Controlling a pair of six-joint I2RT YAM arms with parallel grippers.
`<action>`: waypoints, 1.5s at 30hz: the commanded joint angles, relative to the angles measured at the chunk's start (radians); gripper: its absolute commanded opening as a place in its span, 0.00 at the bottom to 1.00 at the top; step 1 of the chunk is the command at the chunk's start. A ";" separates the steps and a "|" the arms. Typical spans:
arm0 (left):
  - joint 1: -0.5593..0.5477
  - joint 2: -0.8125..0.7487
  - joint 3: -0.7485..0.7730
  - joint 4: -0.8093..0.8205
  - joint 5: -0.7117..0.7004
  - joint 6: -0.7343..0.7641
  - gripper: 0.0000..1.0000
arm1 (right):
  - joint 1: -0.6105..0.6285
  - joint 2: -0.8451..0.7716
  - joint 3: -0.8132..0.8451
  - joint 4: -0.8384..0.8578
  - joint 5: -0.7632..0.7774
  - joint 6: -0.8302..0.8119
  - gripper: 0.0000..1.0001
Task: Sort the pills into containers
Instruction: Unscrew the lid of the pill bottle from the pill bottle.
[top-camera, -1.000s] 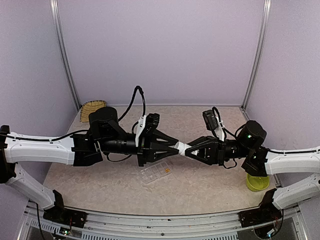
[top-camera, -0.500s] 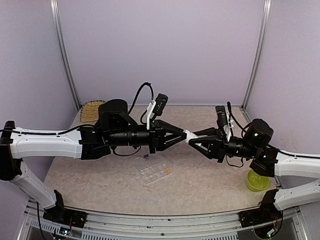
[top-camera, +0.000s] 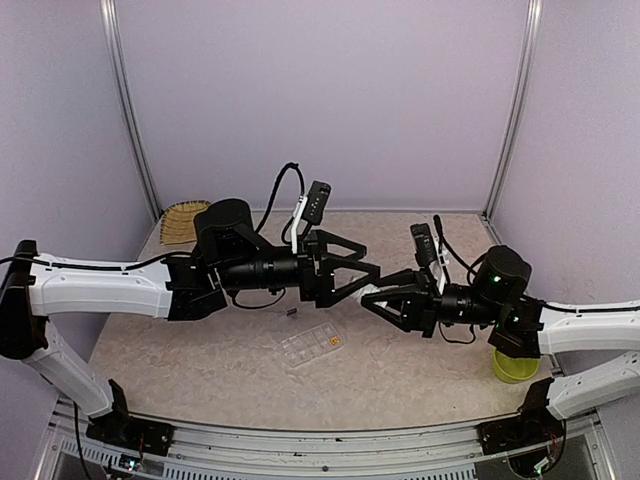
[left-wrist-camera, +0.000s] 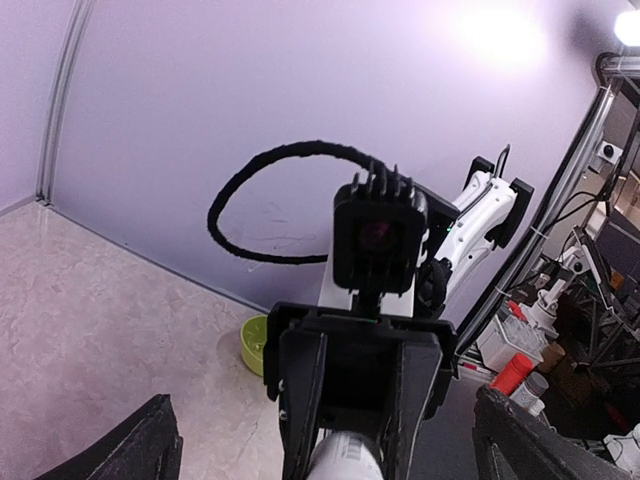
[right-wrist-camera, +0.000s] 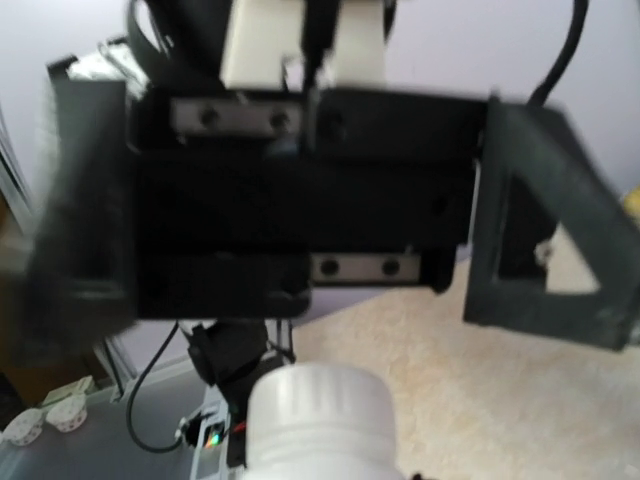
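A white bottle (top-camera: 372, 296) with its ribbed cap (right-wrist-camera: 320, 405) on hangs in mid-air over the table, and my right gripper (top-camera: 382, 300) is shut on its body. My left gripper (top-camera: 360, 282) faces it from the left with its jaws spread wide either side of the cap end, not touching it. In the left wrist view the bottle (left-wrist-camera: 346, 458) sits low between my two black fingers (left-wrist-camera: 135, 445). The clear organizer box (top-camera: 310, 346) lies flat on the table below, with a few orange pills (top-camera: 335, 342) in a cell. Other pills are too small to make out.
A small dark piece (top-camera: 292, 312) lies on the table just behind the organizer. A yellow-green bowl (top-camera: 514, 366) stands at the right near my right arm. A woven basket (top-camera: 186, 214) sits at the back left corner.
My left gripper has sprung wide open and let go of the bottle's cap end. My right gripper has dropped slightly down and left with the bottle still in it.
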 joint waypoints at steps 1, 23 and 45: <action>-0.006 0.031 0.008 0.073 0.058 -0.017 0.99 | 0.037 0.053 0.034 0.047 0.045 0.030 0.07; -0.032 0.032 -0.010 0.072 0.081 0.008 0.98 | 0.040 0.026 0.011 0.072 0.211 0.053 0.08; -0.038 -0.017 -0.031 0.023 0.042 0.048 0.97 | 0.013 -0.149 -0.009 -0.087 0.390 -0.055 0.08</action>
